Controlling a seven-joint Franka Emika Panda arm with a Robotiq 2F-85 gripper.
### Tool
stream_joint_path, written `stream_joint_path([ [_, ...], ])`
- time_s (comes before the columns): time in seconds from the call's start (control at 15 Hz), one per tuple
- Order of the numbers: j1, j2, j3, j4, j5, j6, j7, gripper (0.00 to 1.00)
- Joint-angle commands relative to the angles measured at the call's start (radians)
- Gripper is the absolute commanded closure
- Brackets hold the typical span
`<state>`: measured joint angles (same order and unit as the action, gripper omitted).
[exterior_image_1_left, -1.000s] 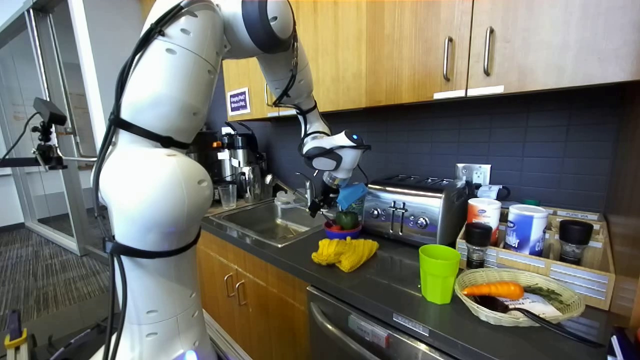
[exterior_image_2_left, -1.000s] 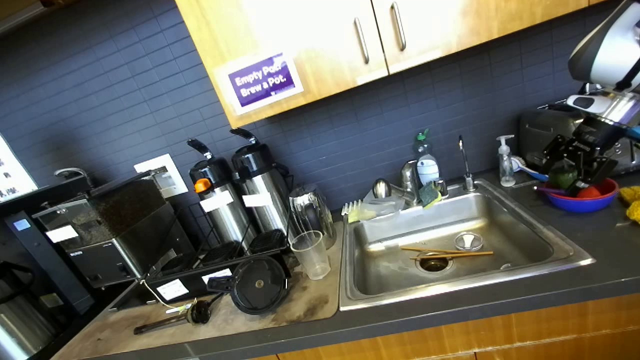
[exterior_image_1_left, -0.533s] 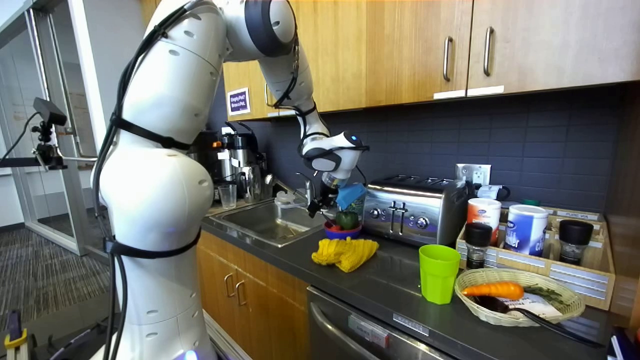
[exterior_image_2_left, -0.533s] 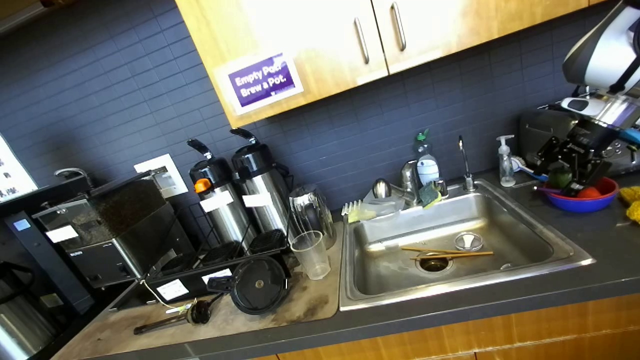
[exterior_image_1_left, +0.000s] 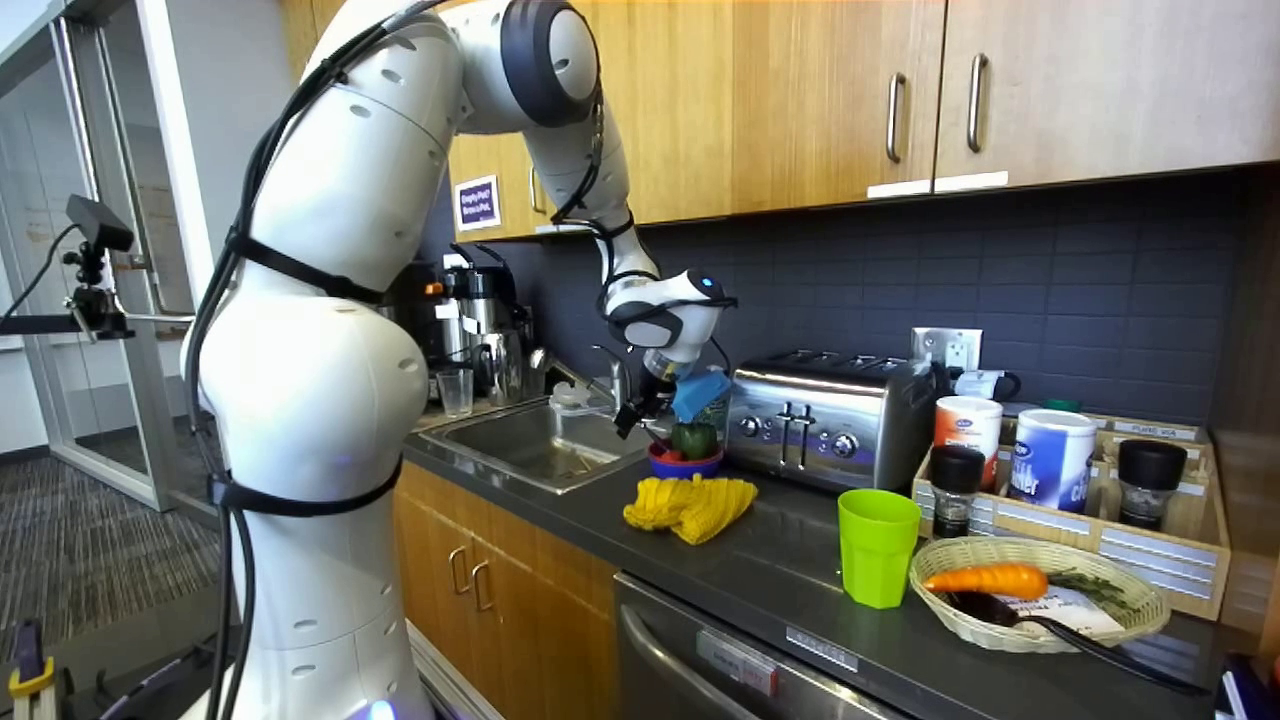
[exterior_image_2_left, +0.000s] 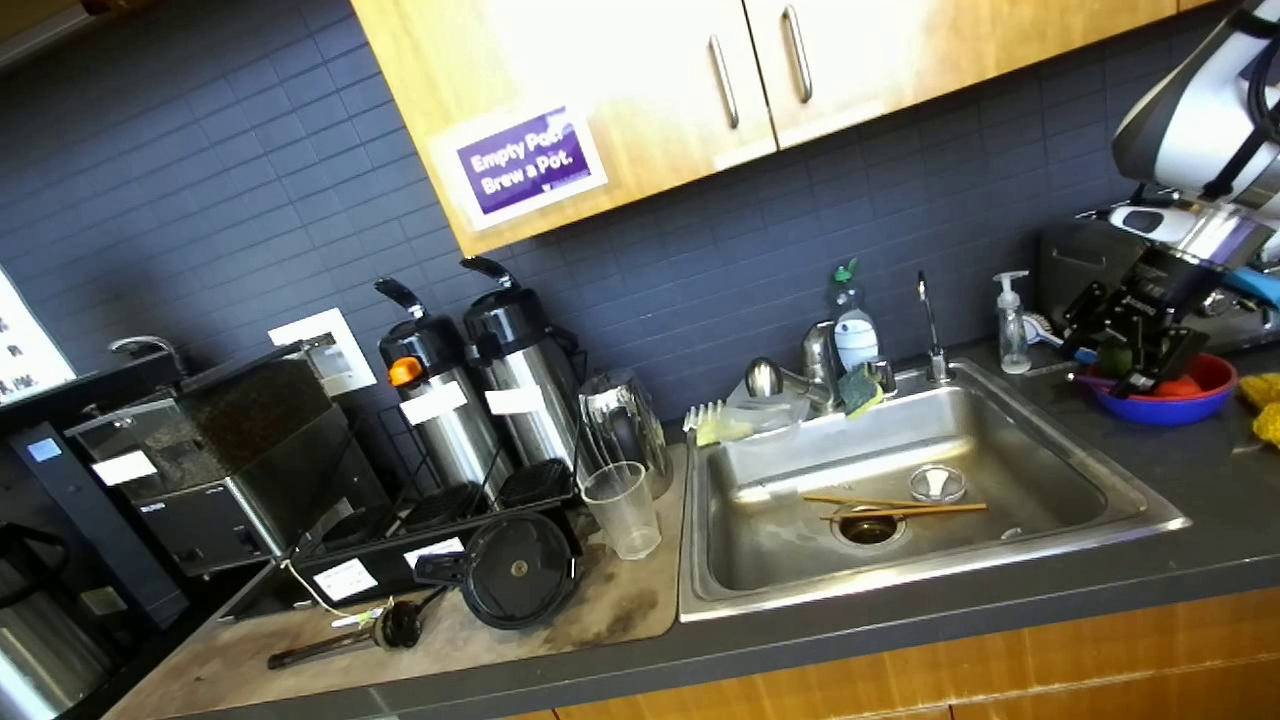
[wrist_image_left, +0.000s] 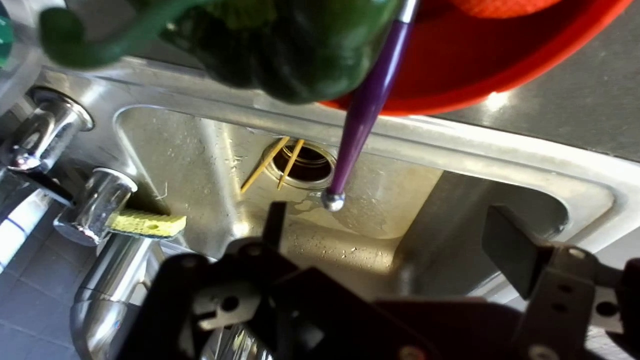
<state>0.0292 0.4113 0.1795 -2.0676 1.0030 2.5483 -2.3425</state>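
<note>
Tool: pads stand wide apart. In both exterior views it hangs close to the bowl, on that bowl's 10 o'clock side. Contact with the contents cannot be told.

Containers: bowl, blue outside and red inside, on the bench; holds a green pepper, a partly framed red item and a purple-handled utensil. Sink, 8 o'clock from the bowl in an exterior view: two chopsticks across the drain, a clear round object just beside. Wicker basket, 4 o'clock from the bowl in an exterior view: carrot, green sprigs, black utensil with its handle over the rim.

Orientation: the purple handle sticks out past the bowl's rim. In the wrist view its long axis runs 1 to 7 o'clock, ball tip toward 7; the metal neck leaves the frame near 1 o'clock, head not visible. Green pepper lies at its 10 o'clock, stem toward 9.
</note>
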Motion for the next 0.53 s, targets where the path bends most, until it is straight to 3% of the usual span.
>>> stream_joint_path([
  [0.0,0.008,0.020,0.002,0.027,-0.017,0.014,-0.009,0.00],
  [0.2,0.007,0.029,0.002,0.036,-0.019,0.016,-0.009,0.00],
  [0.27,0.007,0.030,0.002,0.037,-0.018,0.017,-0.011,0.05],
  [0.4,0.006,0.033,0.001,0.039,-0.018,0.017,-0.010,0.29],
  [0.47,0.006,0.034,0.001,0.041,-0.020,0.016,-0.010,0.30],
])
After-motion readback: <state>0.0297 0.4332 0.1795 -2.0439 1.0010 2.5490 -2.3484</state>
